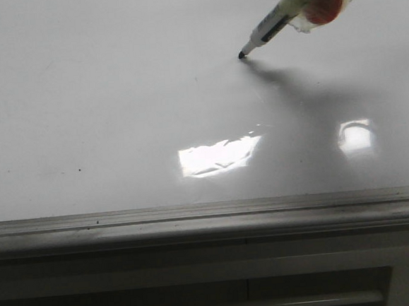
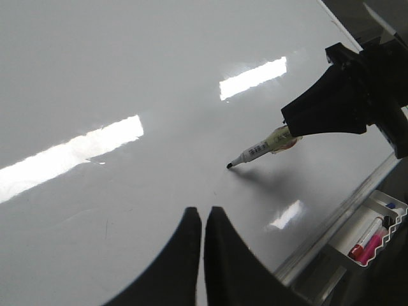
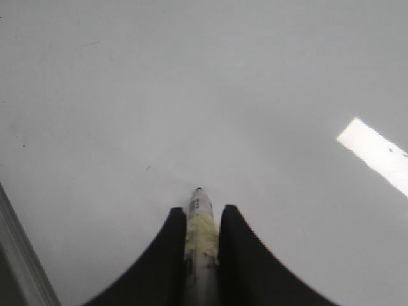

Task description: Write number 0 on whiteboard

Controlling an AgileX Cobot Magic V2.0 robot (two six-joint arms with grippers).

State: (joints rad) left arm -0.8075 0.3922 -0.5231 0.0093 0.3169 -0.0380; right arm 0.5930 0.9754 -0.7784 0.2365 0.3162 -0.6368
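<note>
At the near edge in the front view runs the grey metal rail of the whiteboard, with a pale ledge below it. The glossy white board fills the rest of that view, and a bright patch of reflected light sits on it just beyond the rail, with a smaller one to its right. Farther back and to the right, a marker slants down from the top right corner, its black tip meeting or almost meeting the board. A soft shadow spreads from the tip toward the right. No drawn 0 shows on the board; only a few faint specks mark it.

In the right wrist view, the right claw is clamped on the marker's taped barrel, fingers against both sides. In the left wrist view, the left claw hangs over the board with its 2 fingers pressed nearly together, holding nothing. Past the board's edge there, a tray holds pink and red pens.
</note>
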